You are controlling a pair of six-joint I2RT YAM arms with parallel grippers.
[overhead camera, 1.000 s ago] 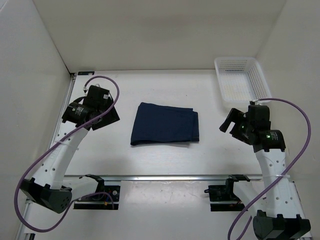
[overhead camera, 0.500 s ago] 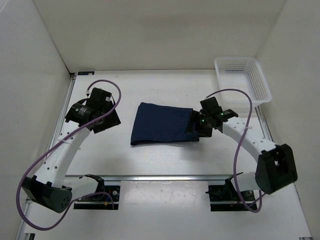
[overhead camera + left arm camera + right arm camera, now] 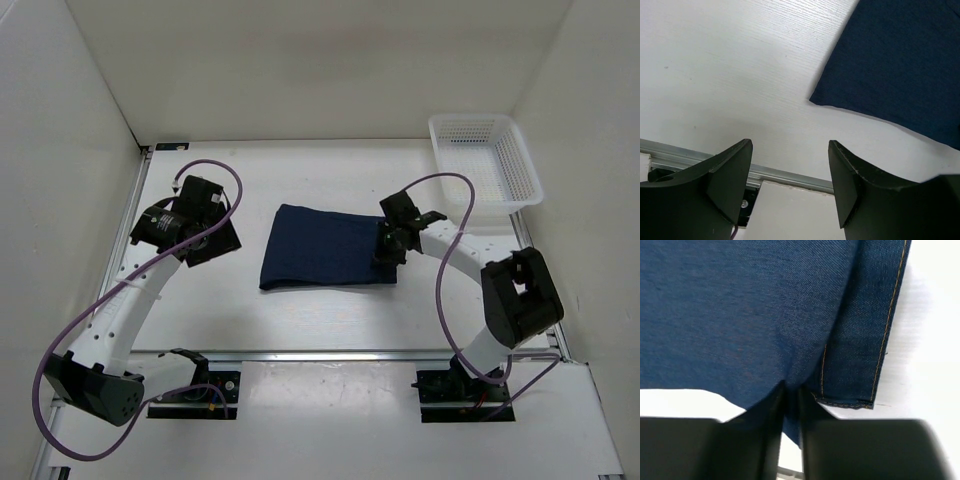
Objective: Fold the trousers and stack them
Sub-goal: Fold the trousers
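Note:
The trousers (image 3: 325, 247) lie folded as a dark navy rectangle in the middle of the table. At their right edge my right gripper (image 3: 388, 247) is shut on the trousers. Up close, the right wrist view has the dark denim (image 3: 750, 315) filling the frame, a fold of it pinched between the nearly closed fingers (image 3: 760, 440), with an orange-stitched hem to the right. My left gripper (image 3: 205, 240) hangs open to the left of the trousers and apart from them. Only the near left corner of the trousers (image 3: 890, 65) enters the left wrist view, beyond the spread fingertips (image 3: 730, 175).
A white mesh basket (image 3: 484, 160) stands at the back right corner. A metal rail (image 3: 330, 353) runs along the near edge, with the arm bases in front of it. White walls close the left, back and right sides.
The right arm swung in from the right side to the trousers' right edge and its jaws went from open to shut on the cloth. The left arm barely moved.

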